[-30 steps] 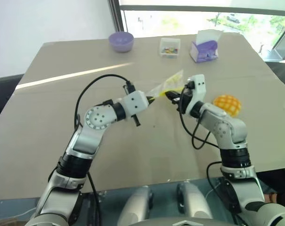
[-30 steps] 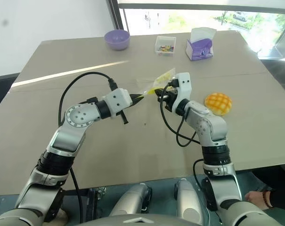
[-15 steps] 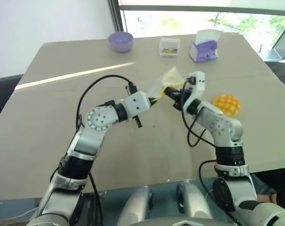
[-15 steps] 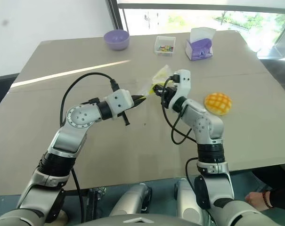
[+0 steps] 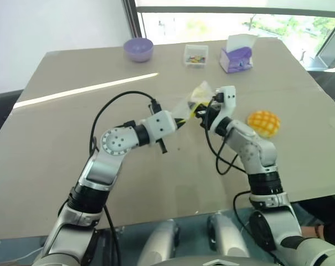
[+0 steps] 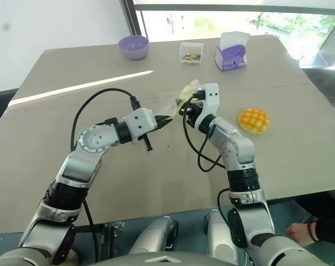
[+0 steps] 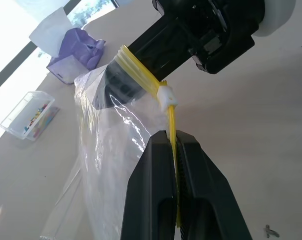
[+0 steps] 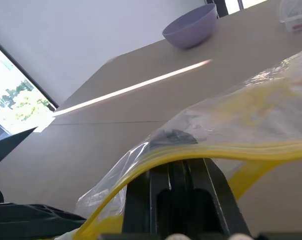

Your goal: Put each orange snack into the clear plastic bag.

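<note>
The clear plastic bag (image 5: 196, 98) hangs above the table between my two grippers, crumpled and bulging upward. My left gripper (image 7: 171, 137) is shut on its yellow seal strip (image 7: 169, 120), just below the white slider. Facing it, my right gripper (image 5: 204, 113) is shut with its fingers inside the bag's mouth. The orange snack (image 5: 263, 122), a domed bun with a grid pattern, lies on the table to the right of my right arm, apart from both grippers.
At the far edge of the table (image 5: 73, 166) stand a purple bowl (image 5: 138, 49), a small clear box of colourful bits (image 5: 195, 54) and a purple tissue box (image 5: 236, 58). A person's hand (image 6: 301, 233) shows below the table's near right corner.
The loose part of the bag has bunched up higher above the two grippers. My left gripper keeps its hold on the strip. The whole view has shifted a little.
</note>
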### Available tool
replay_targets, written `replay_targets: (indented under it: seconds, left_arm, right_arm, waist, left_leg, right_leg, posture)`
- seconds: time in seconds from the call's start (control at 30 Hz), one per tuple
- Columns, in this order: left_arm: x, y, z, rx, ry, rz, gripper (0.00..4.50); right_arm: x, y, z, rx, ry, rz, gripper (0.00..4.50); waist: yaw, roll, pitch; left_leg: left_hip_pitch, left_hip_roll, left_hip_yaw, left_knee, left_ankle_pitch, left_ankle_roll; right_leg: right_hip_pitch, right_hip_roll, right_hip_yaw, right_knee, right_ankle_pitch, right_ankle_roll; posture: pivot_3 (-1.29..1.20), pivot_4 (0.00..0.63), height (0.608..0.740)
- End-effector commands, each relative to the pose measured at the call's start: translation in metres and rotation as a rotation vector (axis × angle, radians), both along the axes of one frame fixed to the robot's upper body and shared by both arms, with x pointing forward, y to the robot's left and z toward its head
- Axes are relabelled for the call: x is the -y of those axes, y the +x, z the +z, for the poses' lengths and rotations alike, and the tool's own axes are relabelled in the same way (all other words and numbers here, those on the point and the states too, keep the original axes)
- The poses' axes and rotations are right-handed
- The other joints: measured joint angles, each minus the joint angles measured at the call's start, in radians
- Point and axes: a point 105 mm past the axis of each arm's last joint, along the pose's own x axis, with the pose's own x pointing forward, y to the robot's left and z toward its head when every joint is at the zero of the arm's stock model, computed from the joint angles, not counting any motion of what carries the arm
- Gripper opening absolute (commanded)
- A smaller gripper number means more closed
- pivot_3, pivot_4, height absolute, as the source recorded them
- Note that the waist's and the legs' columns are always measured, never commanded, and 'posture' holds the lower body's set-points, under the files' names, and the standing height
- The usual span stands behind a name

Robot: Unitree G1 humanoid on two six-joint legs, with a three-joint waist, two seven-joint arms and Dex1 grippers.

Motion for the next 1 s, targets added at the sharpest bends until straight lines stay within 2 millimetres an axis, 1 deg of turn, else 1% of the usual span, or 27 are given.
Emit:
replay_targets:
  seconds: [0.03, 0.07, 0.13, 0.23, 0.27, 0.4, 0.53, 0.63, 0.7, 0.8, 0.93, 1.0]
  left_arm:
    - [0.006, -0.006, 0.015, 0.049, -0.021, -0.040, 0.00]
    - [0.006, -0.007, 0.015, 0.048, -0.026, -0.047, 0.00]
    - [0.008, -0.009, 0.015, 0.045, -0.031, -0.057, 0.00]
    - [0.009, -0.013, 0.015, 0.042, -0.038, -0.072, 0.00]
    - [0.009, -0.013, 0.015, 0.041, -0.040, -0.073, 0.00]
    - [0.009, -0.013, 0.015, 0.038, -0.048, -0.068, 0.00]
    - [0.005, -0.011, 0.017, 0.037, -0.063, -0.048, 0.00]
    - [0.000, -0.008, 0.016, 0.039, -0.056, -0.034, 0.00]
    - [-0.003, -0.006, 0.015, 0.041, -0.046, -0.023, 0.00]
    - [-0.008, -0.003, 0.012, 0.043, -0.033, -0.005, 0.00]
    - [-0.013, 0.003, 0.009, 0.053, -0.015, 0.018, 0.00]
    - [-0.016, 0.005, 0.007, 0.053, 0.000, 0.021, 0.00]
  right_arm:
    - [0.009, 0.012, 0.005, 0.234, -0.286, -0.121, 0.06]
    - [0.011, 0.014, 0.002, 0.318, -0.401, -0.144, 0.06]
    - [0.013, 0.018, -0.004, 0.440, -0.565, -0.180, 0.06]
    - [0.022, 0.026, -0.014, 0.538, -0.742, -0.237, 0.06]
    - [0.024, 0.027, -0.017, 0.548, -0.767, -0.247, 0.06]
    - [0.049, 0.037, -0.034, 0.549, -0.904, -0.307, 0.06]
    - [0.067, 0.039, -0.038, 0.582, -0.995, -0.329, 0.06]
    - [0.073, 0.036, -0.036, 0.640, -1.056, -0.319, 0.06]
    - [0.070, 0.032, -0.032, 0.700, -1.071, -0.288, 0.06]
    - [0.060, 0.025, -0.029, 0.776, -1.080, -0.220, 0.06]
    - [0.044, 0.016, -0.033, 0.835, -1.103, -0.121, 0.06]
    - [0.040, 0.012, -0.036, 0.840, -1.109, -0.088, 0.06]
  waist:
    - [-0.001, 0.000, 0.000]
    - [-0.001, 0.000, 0.000]
    - [-0.002, 0.000, 0.000]
    - [-0.004, 0.000, 0.000]
    - [-0.004, 0.000, 0.000]
    - [-0.003, 0.000, 0.000]
    - [0.001, 0.000, 0.000]
    - [-0.003, 0.000, 0.000]
    - [-0.004, 0.000, 0.000]
    - [-0.004, 0.000, 0.000]
    - [-0.003, 0.000, 0.000]
    - [-0.003, 0.000, 0.000]
  left_leg:
    - [0.000, 0.000, 0.000, 0.000, 0.000, 0.000]
    - [0.000, 0.000, 0.001, 0.000, 0.000, 0.000]
    - [0.000, -0.001, 0.001, 0.000, 0.000, 0.000]
    - [0.000, 0.000, 0.001, 0.000, 0.000, -0.001]
    - [0.000, 0.000, 0.001, 0.000, 0.000, -0.001]
    - [0.000, 0.000, 0.001, 0.000, 0.000, -0.001]
    - [0.000, 0.000, 0.001, 0.000, 0.000, -0.001]
    - [0.000, 0.000, 0.001, 0.000, 0.000, -0.001]
    - [0.001, 0.000, 0.002, 0.000, 0.000, -0.001]
    - [0.001, 0.000, 0.002, 0.000, 0.000, -0.001]
    - [0.001, 0.000, 0.003, 0.000, 0.000, -0.001]
    - [0.001, 0.000, 0.002, 0.000, 0.000, -0.001]
  right_leg:
    - [0.000, 0.000, 0.000, 0.000, 0.000, 0.000]
    - [0.000, 0.000, 0.000, 0.000, 0.000, 0.000]
    - [0.000, 0.000, 0.000, 0.000, 0.000, 0.000]
    - [0.000, 0.000, 0.000, 0.000, 0.000, 0.000]
    - [0.000, 0.000, 0.001, 0.000, 0.000, 0.000]
    - [0.000, 0.000, 0.001, 0.000, 0.000, 0.000]
    - [0.000, 0.000, 0.001, 0.000, 0.000, 0.000]
    - [0.000, 0.000, 0.001, 0.000, 0.000, 0.000]
    - [0.000, 0.000, 0.002, 0.000, 0.000, 0.000]
    - [0.000, 0.001, 0.002, 0.000, 0.000, 0.000]
    - [0.000, 0.001, 0.002, 0.000, 0.000, 0.000]
    - [0.000, 0.001, 0.002, 0.000, 0.000, 0.000]
  posture:
    - [0.00, 0.150, 0.740]
    - [0.00, 0.150, 0.740]
    - [0.00, 0.150, 0.740]
    - [0.00, 0.150, 0.740]
    - [0.00, 0.150, 0.740]
    - [0.00, 0.150, 0.740]
    - [0.00, 0.150, 0.740]
    - [0.00, 0.150, 0.740]
    - [0.00, 0.150, 0.740]
    - [0.00, 0.150, 0.740]
    - [0.00, 0.150, 0.740]
    - [0.00, 0.150, 0.740]
